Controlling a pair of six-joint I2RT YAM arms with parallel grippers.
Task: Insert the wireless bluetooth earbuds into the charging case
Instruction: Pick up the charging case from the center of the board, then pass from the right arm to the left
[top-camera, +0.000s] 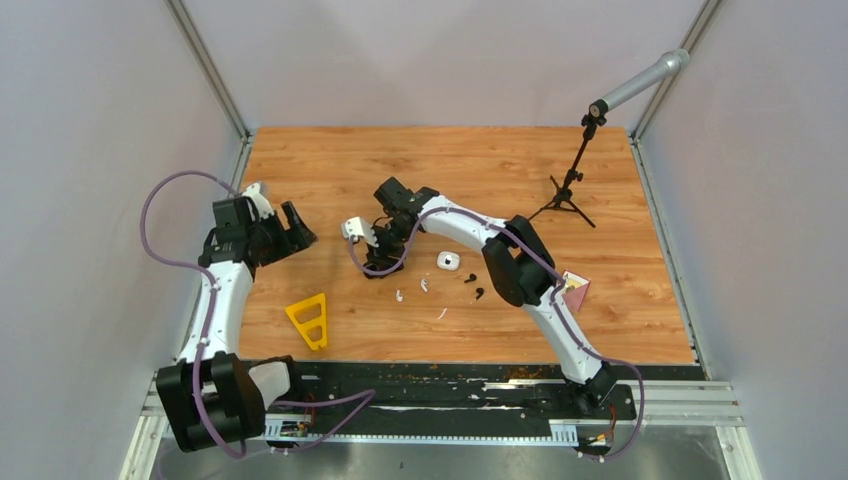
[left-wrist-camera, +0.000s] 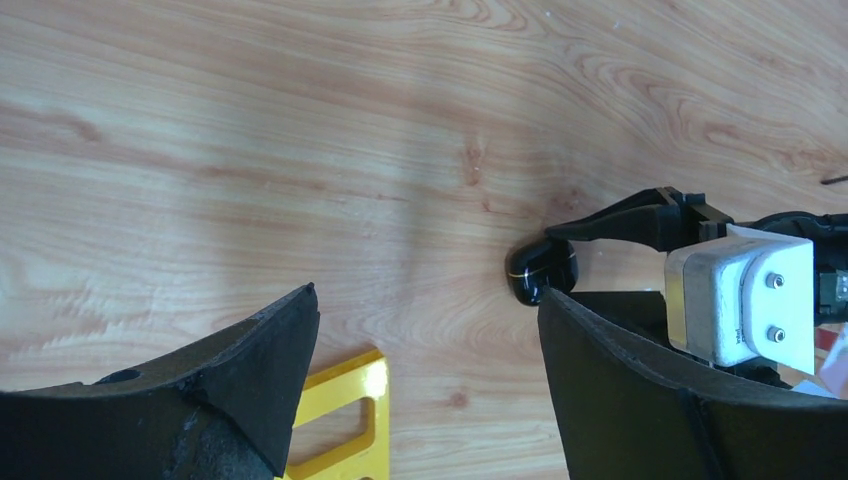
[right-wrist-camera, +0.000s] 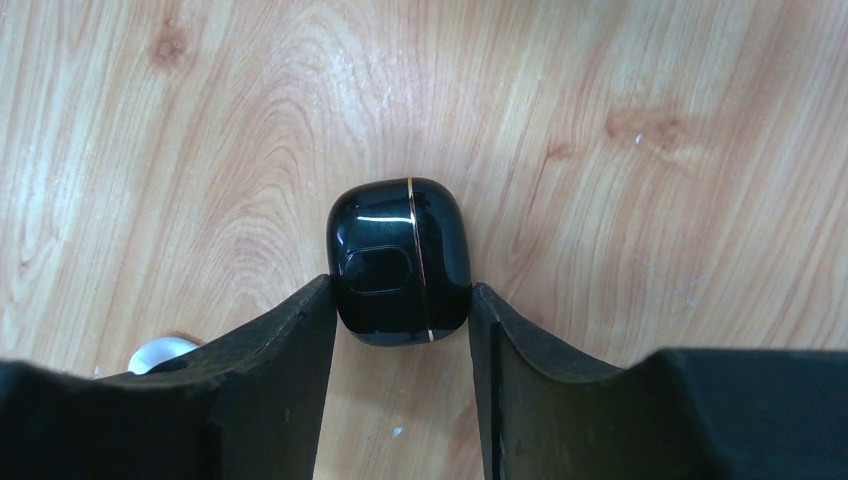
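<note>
Near the middle of the worktop (top-camera: 330, 160) lie the four loose earbuds. The two black earbuds (top-camera: 470, 278) are close together, right of centre, and the two white earbuds (top-camera: 423, 285) are a little to their left. All four rest on the wood, outside either case. Just behind them, between the two pairs, sits the white charging case (top-camera: 447, 261); from above I cannot tell whether its lid is up. Left of the white pair, the black charging case (right-wrist-camera: 400, 262) rests on the wood, glossy, with a thin gold seam line. The right gripper (right-wrist-camera: 401, 300) reaches down over it, and its two fingers (right-wrist-camera: 300, 350) press against opposite sides of the case, clamped on it. A small white rounded thing (right-wrist-camera: 160, 352) peeks out beside one finger; I cannot tell what it is. In front of the earbuds, a thin white sliver (top-camera: 441, 314) lies alone. The left gripper (left-wrist-camera: 428, 310) hovers well to the left of the black case, fingers spread wide with nothing held between them. A yellow triangular piece (top-camera: 308, 322) lies toward the front edge, nearer the arm bases than that gripper. Further right, a pink card (top-camera: 577, 290) lies beside the right arm, and a microphone stand (top-camera: 568, 195) rises at the back right.
</note>
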